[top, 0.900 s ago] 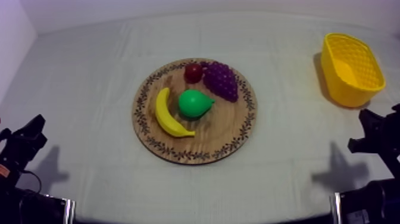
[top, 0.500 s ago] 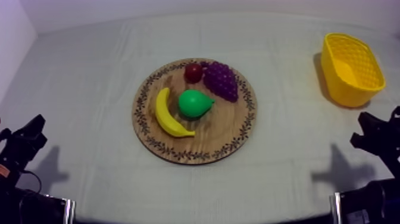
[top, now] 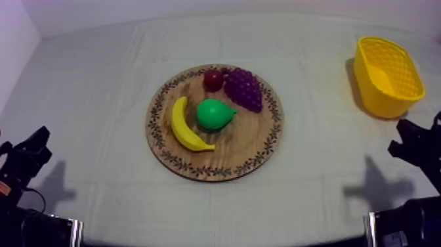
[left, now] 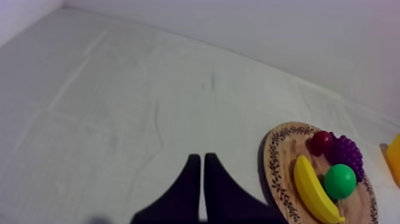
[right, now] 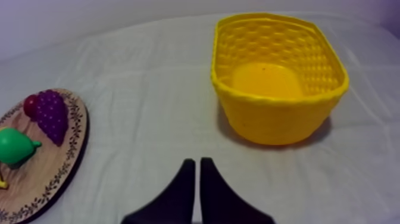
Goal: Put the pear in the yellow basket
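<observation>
The pear lies on its side mid-board, between banana and grapes, perhaps just touching the banana. Its long axis runs across the table, with the narrow end pointing right, toward the basket's side. The left gripper and right gripper each have fingers pressed together on nothing.

Green pear on board, basket empty.

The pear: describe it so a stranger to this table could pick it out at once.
Find the round wooden board in the middle of the table. The pear lies near its centre, between the banana and the bunch of grapes. It is the only green fruit there, round with a short pointed tip.
</observation>
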You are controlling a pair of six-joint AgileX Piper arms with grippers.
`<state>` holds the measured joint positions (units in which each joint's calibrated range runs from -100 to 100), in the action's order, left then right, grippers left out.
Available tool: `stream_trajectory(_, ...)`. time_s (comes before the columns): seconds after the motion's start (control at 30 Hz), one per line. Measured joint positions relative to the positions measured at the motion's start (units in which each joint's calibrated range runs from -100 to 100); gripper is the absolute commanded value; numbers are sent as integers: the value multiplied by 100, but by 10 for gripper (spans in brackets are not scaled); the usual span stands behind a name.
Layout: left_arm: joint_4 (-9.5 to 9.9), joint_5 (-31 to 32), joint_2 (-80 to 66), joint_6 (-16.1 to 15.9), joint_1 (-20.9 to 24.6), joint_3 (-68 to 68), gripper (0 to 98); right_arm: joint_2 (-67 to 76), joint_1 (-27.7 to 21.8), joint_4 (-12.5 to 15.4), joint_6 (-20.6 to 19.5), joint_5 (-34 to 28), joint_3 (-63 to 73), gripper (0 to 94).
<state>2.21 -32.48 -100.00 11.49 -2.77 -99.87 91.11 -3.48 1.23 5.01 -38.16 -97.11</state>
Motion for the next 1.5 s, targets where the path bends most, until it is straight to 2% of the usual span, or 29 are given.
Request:
stream_trajectory(0.2, 0, 0, 0, -3, 0, 0, 1, -913, -245, 570, 488, 570, 606, 3)
stream_trajectory(0.37, 0, 0, 0, -3, 0, 0, 1, -1739, -335, 1159, 958, 535, 1545, 3)
stream_trajectory(0.67, 0, 0, 0, -3, 0, 0, 1, -3254, -144, 1658, 1537, 19, 3645, 4)
stream_trajectory(0.77, 0, 0, 0, -3, 0, 0, 1, -3754, -3, 1770, 1716, -297, 4353, 4)
stream_trajectory(0.93, 0, 0, 0, 0, 0, 0, 1, -4649, 378, 1804, 1993, -772, 5566, 4)
stream_trajectory(1.17, 0, 0, 0, 0, 0, 0, 1, -5703, 1025, 1869, 2629, -1582, 6902, 4)
stream_trajectory(1.37, 0, 0, 0, 0, 0, 0, 1, -6648, 1533, 1901, 3263, -2445, 7596, 4)
stream_trajectory(1.5, 0, 0, 0, 0, 0, 0, 1, -7235, 1813, 1780, 3602, -2900, 7759, 4)
